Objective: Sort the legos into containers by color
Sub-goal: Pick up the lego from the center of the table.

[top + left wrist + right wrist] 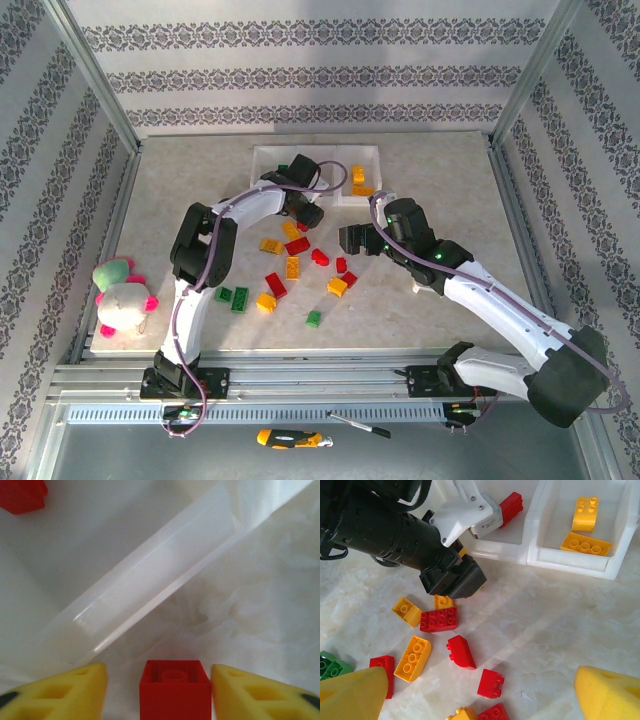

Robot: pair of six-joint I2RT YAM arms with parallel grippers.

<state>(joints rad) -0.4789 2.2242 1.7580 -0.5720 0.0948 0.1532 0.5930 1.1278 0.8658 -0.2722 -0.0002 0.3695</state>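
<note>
Nearest the arm bases, the right gripper (480,680) hangs over the pale marbled table (450,180). Its yellow foam pads are spread wide, with nothing between them. Under and around it lie the loose legos (439,619), small studded plastic bricks in red, yellow-orange and green, scattered across the middle of the table. A pink, white and green plush toy (120,300) sits well apart at the table's left edge.

Farther back, the left gripper (159,672) points down just outside the tray's near wall. Its jaws stand partly spread on either side of a small red square brick (175,695) with one stud showing. One pad meets the brick's side and the other shows a gap, so I cannot tell whether the brick is firmly pinched. This brick is on the table side of the wall.

At the far side sits the white translucent plastic tray (570,560), three square, low-walled compartments in a row. The right compartment holds two yellow-orange bricks (585,544). The middle one holds a red brick (512,502), close to the left arm's white casing. In the left compartment, a bit of a green brick (283,168) shows from above beside the arm, which hides the rest of that compartment.
</note>
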